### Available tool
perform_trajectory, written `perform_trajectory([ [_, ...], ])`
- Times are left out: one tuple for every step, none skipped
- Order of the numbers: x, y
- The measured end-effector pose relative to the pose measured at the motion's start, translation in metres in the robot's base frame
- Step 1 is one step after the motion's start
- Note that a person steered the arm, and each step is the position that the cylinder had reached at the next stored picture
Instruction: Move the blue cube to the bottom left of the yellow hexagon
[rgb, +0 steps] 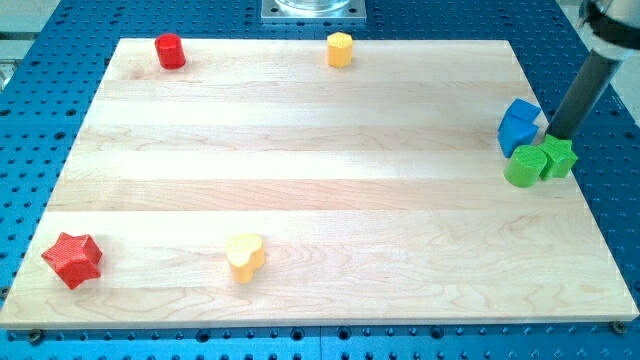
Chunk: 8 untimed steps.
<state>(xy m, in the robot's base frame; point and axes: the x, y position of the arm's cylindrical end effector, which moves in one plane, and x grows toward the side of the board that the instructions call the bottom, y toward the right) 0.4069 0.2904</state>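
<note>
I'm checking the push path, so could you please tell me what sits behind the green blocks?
Behind the green cylinder and green star, towards the view's top, sit the blue cube and my tip. The star covers the tip's very end.

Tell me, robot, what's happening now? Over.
My tip right of blue cube, close beside it. Yellow hexagon far off, top edge. Two green blocks crowd cube's underside.

dark rod upright, my tip (553, 135) at view's right
</note>
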Motion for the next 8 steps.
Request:
perform_trajectory([
  [0.007, -0.067],
  [0.011, -0.124],
  [0.009, -0.086],
  [0.0, -0.044],
  [0.0, -0.007],
  [-0.016, -0.001],
  [0.0, -0.105],
  [-0.019, -0.123],
])
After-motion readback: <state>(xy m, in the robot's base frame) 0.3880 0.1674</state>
